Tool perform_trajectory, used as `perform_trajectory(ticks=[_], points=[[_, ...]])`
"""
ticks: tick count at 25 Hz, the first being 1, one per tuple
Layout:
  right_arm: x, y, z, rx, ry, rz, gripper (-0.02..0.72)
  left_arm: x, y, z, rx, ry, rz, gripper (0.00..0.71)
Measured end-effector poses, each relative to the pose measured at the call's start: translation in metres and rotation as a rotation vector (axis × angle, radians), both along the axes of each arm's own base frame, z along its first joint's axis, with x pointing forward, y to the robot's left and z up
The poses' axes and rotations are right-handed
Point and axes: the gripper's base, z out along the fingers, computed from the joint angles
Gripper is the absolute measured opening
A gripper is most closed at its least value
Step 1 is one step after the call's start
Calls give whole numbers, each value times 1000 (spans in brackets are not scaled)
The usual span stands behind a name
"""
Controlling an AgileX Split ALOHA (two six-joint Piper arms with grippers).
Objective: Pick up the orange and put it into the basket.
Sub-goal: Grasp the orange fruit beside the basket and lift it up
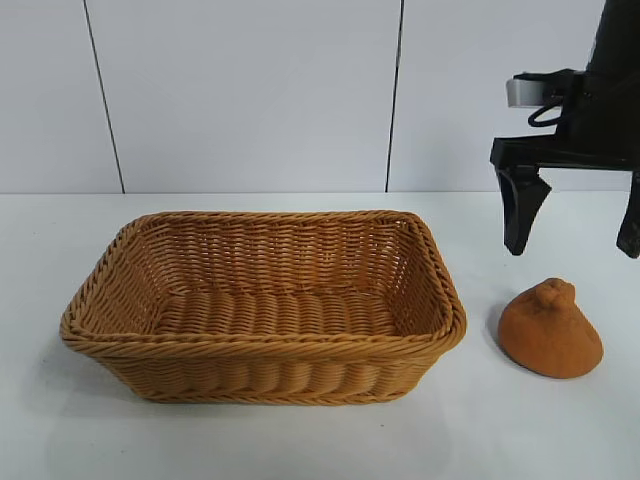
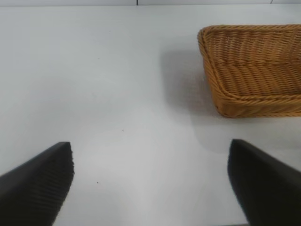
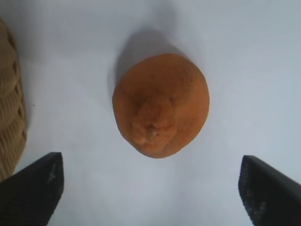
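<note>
The orange [image 1: 550, 328] is a dull orange-brown, dome-shaped fruit with a knobby bump on top. It sits on the white table to the right of the basket [image 1: 262, 344], a large empty tan wicker basket. My right gripper [image 1: 575, 245] hangs open above and just behind the orange, not touching it. In the right wrist view the orange [image 3: 161, 104] lies ahead of the open gripper [image 3: 150, 183], between the lines of the two fingers. My left gripper [image 2: 150, 181] is open and empty over bare table, with the basket [image 2: 254, 70] off to one side. It is out of the exterior view.
The white table [image 1: 300, 440] runs back to a white panelled wall [image 1: 250, 90]. The basket's edge [image 3: 9, 117] shows at one side of the right wrist view, close to the orange.
</note>
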Motion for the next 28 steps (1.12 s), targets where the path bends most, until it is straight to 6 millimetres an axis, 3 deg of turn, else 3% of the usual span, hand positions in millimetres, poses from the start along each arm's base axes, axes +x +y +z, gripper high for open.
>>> perform_trajectory(ticks=[6, 14, 17, 19, 25, 28], points=[[11, -17, -35, -3, 56, -57, 694, 0, 0, 0, 0, 0, 0, 636], [18, -8, -81, 77, 117, -85, 694, 0, 0, 0, -1, 0, 0, 636], [18, -8, -86, 74, 127, -85, 671, 0, 0, 0, -1, 0, 0, 636], [18, -8, -86, 74, 129, -85, 575, 0, 0, 0, -1, 0, 0, 636], [15, -8, -77, 75, 149, -82, 81, 0, 0, 0, -1, 0, 0, 636], [15, -8, -62, 82, 111, -71, 74, 0, 0, 0, -1, 0, 0, 636]])
